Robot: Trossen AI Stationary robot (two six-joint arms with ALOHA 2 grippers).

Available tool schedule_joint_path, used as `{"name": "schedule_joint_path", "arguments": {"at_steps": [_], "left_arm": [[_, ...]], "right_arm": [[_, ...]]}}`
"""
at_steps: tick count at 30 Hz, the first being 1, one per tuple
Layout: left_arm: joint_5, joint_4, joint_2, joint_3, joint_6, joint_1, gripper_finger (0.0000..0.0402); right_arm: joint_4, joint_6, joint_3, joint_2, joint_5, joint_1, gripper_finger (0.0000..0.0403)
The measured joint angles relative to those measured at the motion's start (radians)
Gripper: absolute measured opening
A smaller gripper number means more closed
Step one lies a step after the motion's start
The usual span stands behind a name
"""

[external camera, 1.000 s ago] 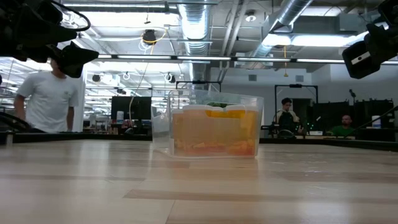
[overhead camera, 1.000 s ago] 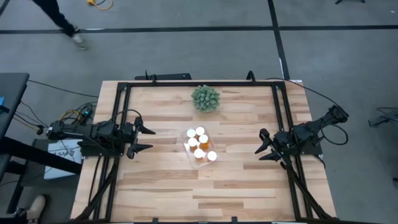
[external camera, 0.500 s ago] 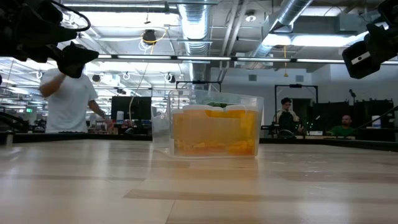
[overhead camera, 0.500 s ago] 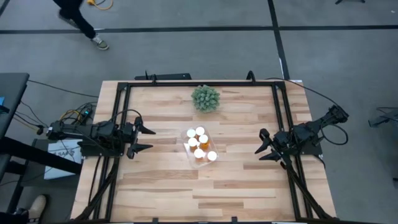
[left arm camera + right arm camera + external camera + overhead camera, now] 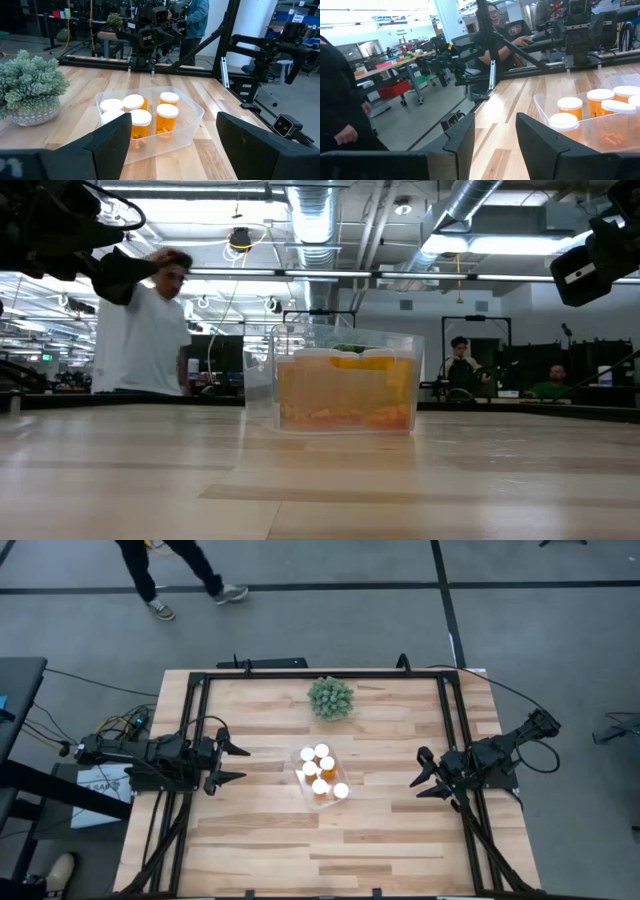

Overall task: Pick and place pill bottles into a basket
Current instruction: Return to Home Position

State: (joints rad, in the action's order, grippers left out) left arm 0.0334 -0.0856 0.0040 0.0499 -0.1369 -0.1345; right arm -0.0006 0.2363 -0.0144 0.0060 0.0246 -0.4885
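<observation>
Your six pill bottles (image 5: 320, 772) stood upright inside the basket (image 5: 194, 119), caps up, long axes vertical (the basket itself sat skewed to the table (image 5: 400, 840) edges). Left gripper (image 5: 244, 764) hung well off the basket's left side, right gripper (image 5: 415, 768) well off its right. Both pointed at the basket, fingers partly open, holding nothing. Plant ball (image 5: 331, 698) sat near the basket's far side.
</observation>
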Motion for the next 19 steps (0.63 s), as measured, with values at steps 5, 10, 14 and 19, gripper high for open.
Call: {"name": "schedule_joint_path", "arguments": {"at_steps": [5,10,14,19], "left_arm": [[0.0,0.0,0.0,0.0,0.005,0.0,0.0281],[0.0,0.0,0.0,0.0,0.002,0.0,0.0281],[0.0,0.0,0.0,0.0,-0.001,0.0,0.0281],[0.0,0.0,0.0,0.0,-0.001,0.0,0.0281]], "right_arm": [[0.0,0.0,0.0,0.0,0.0,0.0,0.0136],[0.0,0.0,0.0,0.0,0.0,0.0,0.0136],[0.0,0.0,0.0,0.0,0.0,0.0,0.0136],[0.0,0.0,0.0,0.0,0.0,0.0,0.0136]]}}
